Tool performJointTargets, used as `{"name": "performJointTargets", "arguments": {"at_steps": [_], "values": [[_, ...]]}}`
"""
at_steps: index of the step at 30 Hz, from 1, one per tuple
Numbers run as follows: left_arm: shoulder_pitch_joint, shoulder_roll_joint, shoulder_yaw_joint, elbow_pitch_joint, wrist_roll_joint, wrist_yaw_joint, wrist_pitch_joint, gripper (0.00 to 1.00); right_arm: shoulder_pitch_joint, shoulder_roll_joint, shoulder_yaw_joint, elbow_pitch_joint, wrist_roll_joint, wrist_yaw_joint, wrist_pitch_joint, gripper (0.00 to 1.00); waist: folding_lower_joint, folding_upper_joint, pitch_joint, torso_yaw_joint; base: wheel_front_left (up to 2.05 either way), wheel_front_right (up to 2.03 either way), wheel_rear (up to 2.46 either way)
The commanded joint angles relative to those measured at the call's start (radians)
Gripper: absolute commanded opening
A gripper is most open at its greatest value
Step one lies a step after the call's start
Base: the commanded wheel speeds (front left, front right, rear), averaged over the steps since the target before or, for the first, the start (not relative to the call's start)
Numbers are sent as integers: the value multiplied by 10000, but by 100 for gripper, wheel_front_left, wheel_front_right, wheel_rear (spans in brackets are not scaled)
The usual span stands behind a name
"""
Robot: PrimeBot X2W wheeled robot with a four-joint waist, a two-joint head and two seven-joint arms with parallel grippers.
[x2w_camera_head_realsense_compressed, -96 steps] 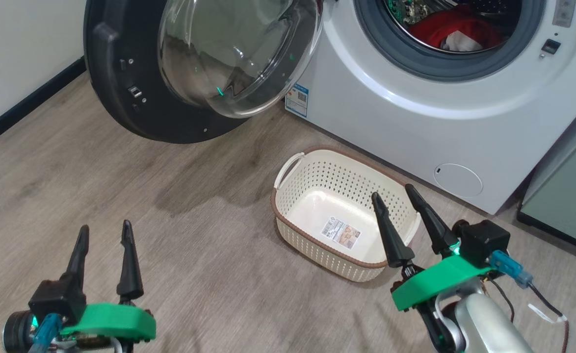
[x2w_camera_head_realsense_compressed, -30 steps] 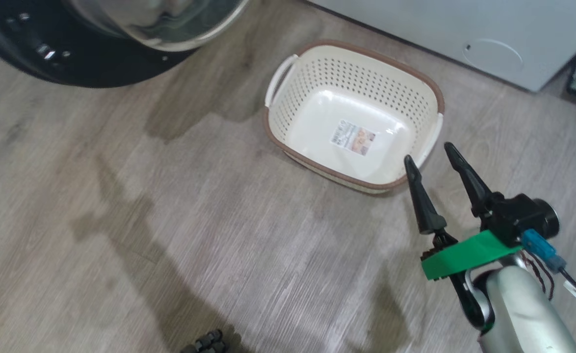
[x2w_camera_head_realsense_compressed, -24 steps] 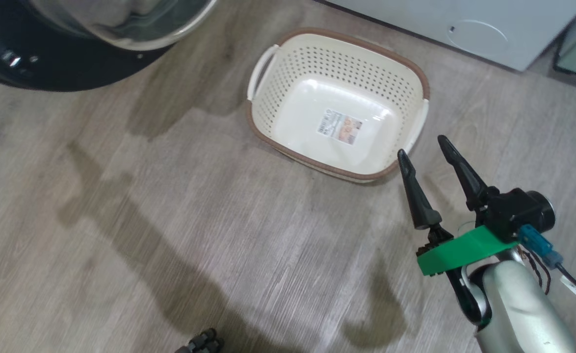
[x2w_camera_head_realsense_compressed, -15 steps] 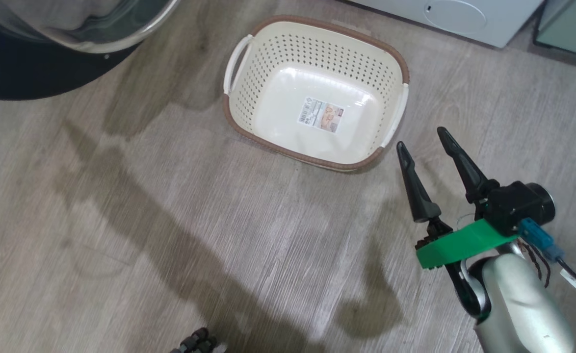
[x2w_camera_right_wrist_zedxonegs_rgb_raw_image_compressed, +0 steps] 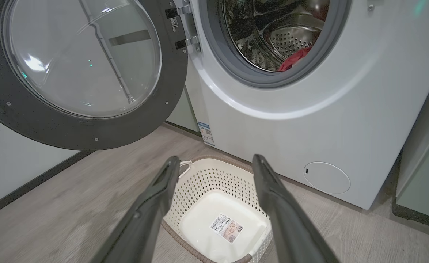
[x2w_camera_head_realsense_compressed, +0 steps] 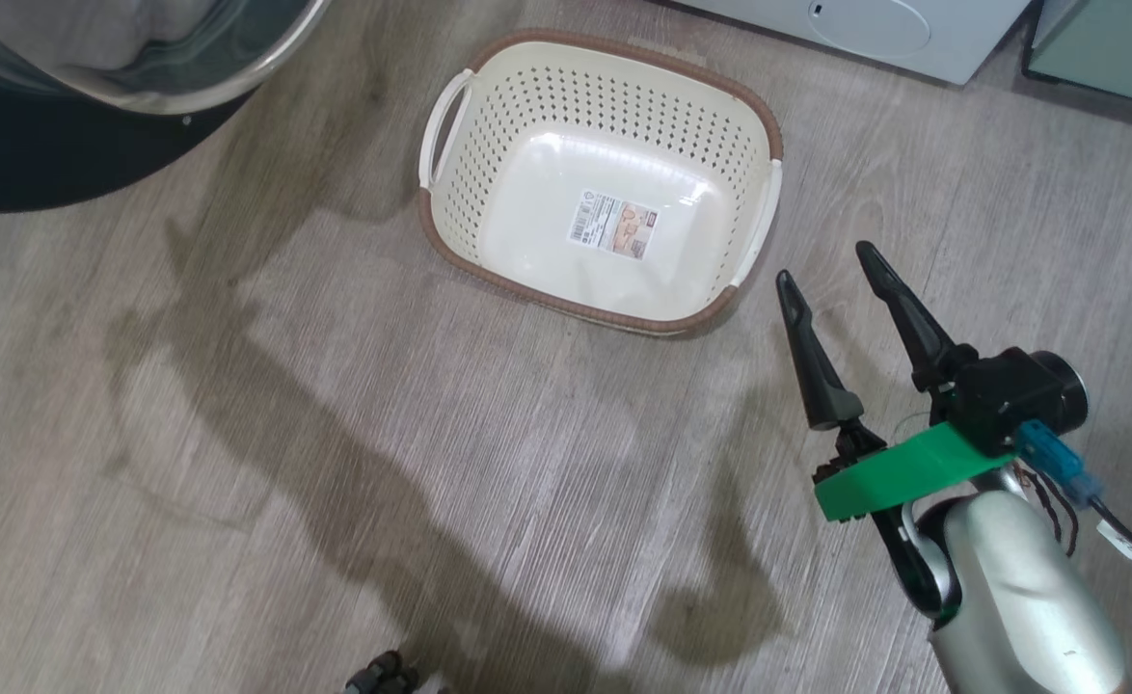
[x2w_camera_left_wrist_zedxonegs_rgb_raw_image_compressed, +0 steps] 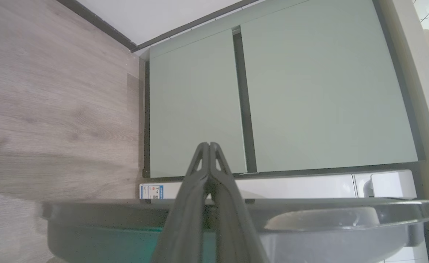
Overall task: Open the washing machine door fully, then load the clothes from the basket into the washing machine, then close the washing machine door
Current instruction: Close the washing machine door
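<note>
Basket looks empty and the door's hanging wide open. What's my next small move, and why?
Probably start swinging the washing machine door shut with the closed left hand, which sits near the door's rim in the left wrist view. The basket holds nothing but its label, and the red clothes lie in the drum, so only closing seems left.

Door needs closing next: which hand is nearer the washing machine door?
Left. The left hand lies at the door; the right hand hovers beside the basket, farther off.
</note>
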Motion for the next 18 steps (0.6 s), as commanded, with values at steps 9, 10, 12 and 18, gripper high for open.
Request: {"name": "performJointTargets", "arguments": {"at_steps": [9,10,12,18], "values": [[304,297,-39,-499,-712,-17,1507,0,-22,190,304,-190,70,-2,-72,100,-1,0,-457,41,0,0,0],[357,238,-105,-571,-747,-17,1742,0,-6,203,309,-177,84,-2,-72,100,-1,0,-522,42,0,0,0],[479,106,-210,-746,-847,-17,2168,0,39,229,308,-144,103,-2,-73,100,-1,0,-669,59,0,0,0],[904,-222,-556,-1217,-1043,-17,3079,0,201,327,383,-36,192,-2,-73,100,-1,0,-1150,38,0,0,0]]}}
